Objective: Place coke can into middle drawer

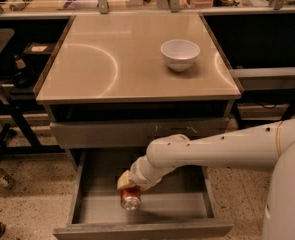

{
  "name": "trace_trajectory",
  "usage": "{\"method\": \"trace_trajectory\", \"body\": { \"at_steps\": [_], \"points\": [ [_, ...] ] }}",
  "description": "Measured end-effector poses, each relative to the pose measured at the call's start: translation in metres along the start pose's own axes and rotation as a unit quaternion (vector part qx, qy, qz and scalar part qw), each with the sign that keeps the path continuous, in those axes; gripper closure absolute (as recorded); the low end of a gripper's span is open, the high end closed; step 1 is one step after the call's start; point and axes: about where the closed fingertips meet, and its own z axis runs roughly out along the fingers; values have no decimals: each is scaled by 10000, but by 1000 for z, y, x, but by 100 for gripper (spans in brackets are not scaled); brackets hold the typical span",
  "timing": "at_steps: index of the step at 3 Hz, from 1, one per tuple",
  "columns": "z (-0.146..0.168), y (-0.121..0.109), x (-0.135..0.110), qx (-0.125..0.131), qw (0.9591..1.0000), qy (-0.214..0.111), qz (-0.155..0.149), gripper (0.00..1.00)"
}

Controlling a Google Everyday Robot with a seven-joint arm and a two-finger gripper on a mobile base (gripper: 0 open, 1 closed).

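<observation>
The coke can is a small red can with a silver end, held tilted over the floor of the open middle drawer. My gripper sits at the end of the white arm that reaches in from the right, and it is shut on the can's upper part. The can hangs low inside the drawer, near its middle-left. I cannot tell whether it touches the floor. The fingers are mostly hidden by the wrist.
A white bowl stands on the beige cabinet top at the back right. A shut grey drawer front lies above the open one. Dark shelving and chair legs flank the cabinet on a speckled floor.
</observation>
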Motion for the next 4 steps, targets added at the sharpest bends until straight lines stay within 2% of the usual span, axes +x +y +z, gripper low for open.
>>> {"method": "trace_trajectory", "body": {
  "at_steps": [2,3,4],
  "points": [
    [46,-24,-8,-129,9982,-132,573,100],
    [46,-24,-8,-129,9982,-132,573,100],
    [69,-32,-5,-189,9964,-187,811,100]
  ]
}}
